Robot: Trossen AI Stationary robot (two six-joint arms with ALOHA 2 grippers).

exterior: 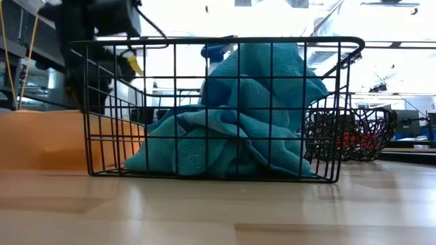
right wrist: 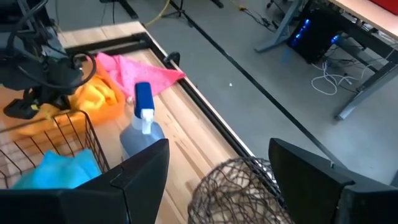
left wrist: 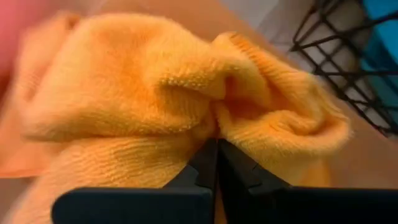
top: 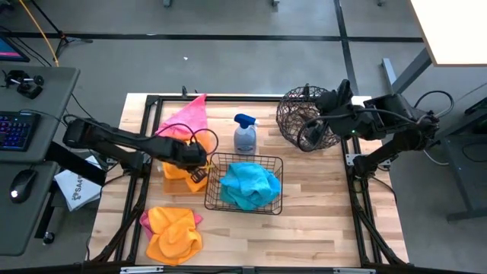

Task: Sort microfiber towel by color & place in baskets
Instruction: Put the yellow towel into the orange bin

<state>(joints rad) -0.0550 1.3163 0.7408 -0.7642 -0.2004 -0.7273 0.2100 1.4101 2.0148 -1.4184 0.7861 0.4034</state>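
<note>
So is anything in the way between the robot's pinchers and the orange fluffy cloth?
No. The left gripper has its jaws already shut on the bright orange microfiber towel, beside the rectangular black wire basket. Nothing visible sits between them.

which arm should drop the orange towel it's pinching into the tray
Left. Its gripper is shut on the orange towel over the orange tray; the right gripper hangs open above the round basket.

A turquoise towel lies in the black wire basket (top: 215,185). An orange towel (top: 173,233) lies over a pink one (top: 144,221). The spray bottle (top: 244,135) is grey with a blue trigger. The surface (top: 319,213) is pale wood.
</note>
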